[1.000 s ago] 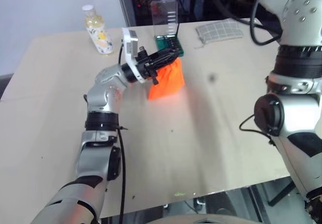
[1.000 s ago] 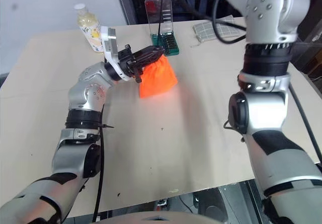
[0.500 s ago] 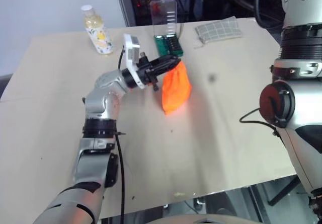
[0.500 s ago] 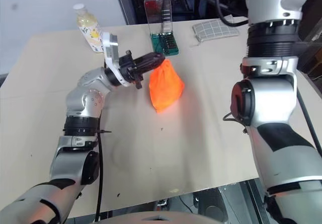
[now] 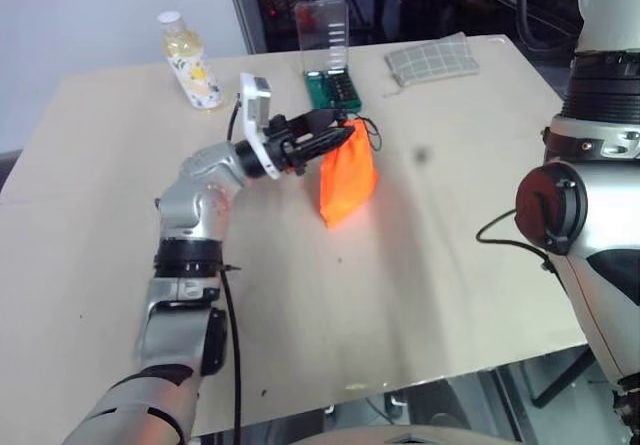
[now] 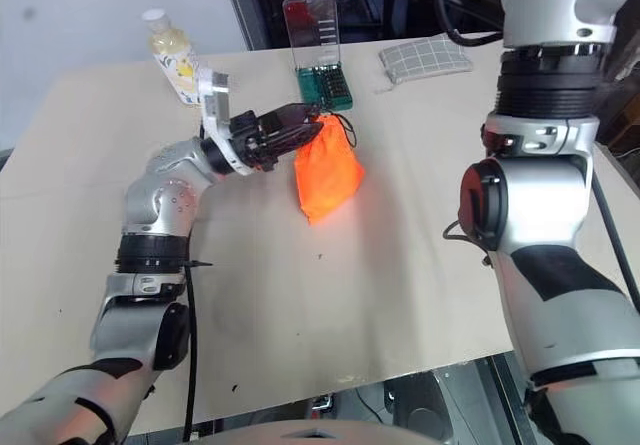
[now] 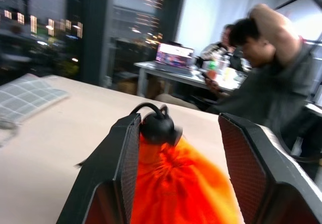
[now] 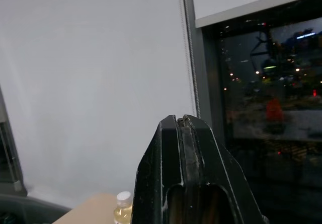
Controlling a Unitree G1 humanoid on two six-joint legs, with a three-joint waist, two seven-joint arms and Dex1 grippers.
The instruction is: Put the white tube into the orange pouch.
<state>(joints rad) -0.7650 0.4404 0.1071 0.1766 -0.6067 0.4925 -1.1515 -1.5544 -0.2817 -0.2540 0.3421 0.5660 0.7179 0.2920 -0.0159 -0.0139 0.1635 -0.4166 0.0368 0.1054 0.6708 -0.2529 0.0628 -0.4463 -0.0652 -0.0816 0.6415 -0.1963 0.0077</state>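
Nothing shows the white tube; left gripper (image 5: 335, 135), jaws apart, straddles the orange pouch (image 5: 346, 179) mid-frame, apparently released.

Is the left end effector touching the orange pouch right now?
Cannot tell. In the left wrist view the left end effector stands open around the orange pouch, its mouth close beside one finger, with no plain contact or gap.

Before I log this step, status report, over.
Left hand open at the orange pouch mouth. Right hand shut, raised. Pouch on the table, cord cinched. White tube not sighted.
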